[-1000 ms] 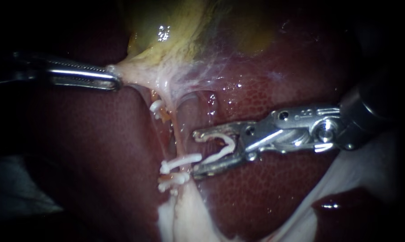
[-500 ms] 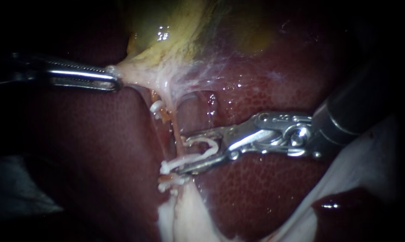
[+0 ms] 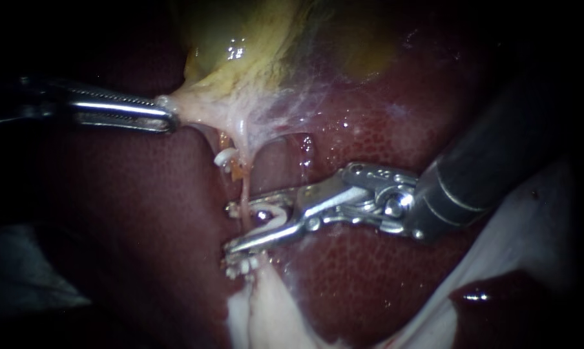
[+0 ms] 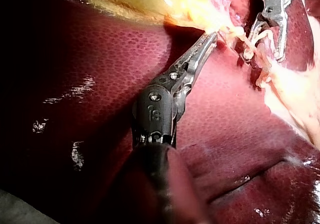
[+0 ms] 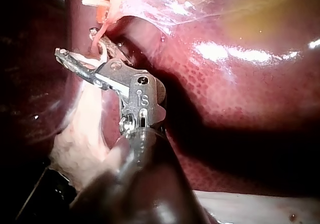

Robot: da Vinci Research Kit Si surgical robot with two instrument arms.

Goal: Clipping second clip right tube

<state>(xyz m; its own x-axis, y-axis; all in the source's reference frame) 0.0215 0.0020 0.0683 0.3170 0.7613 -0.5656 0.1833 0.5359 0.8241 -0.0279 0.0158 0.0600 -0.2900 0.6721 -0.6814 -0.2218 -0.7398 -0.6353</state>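
Observation:
My left instrument (image 3: 168,115) comes in from the left, its jaws shut on the pale lower edge of the yellow gallbladder (image 3: 253,52), which it holds stretched to the left. My right instrument (image 3: 231,227) has open jaws that carry a white clip (image 3: 271,217) and straddle the thin pink right tube (image 3: 245,192). White clips (image 3: 241,265) sit on the tube just under the lower jaw. In the right wrist view the jaws (image 5: 76,41) lie on either side of the tube (image 5: 96,39). In the left wrist view my left instrument (image 4: 212,34) grips the yellow tissue.
Dark red liver (image 3: 143,213) surrounds the tubes. Another white clip (image 3: 224,158) sits higher on the strand to the left. Pale tissue (image 3: 266,310) spreads below the clips, and white cloth (image 3: 531,232) lies at the lower right.
My right instrument has advanced to the left, from beside the tube to jaws straddling it just above the lower clips. The left instrument has kept its hold.

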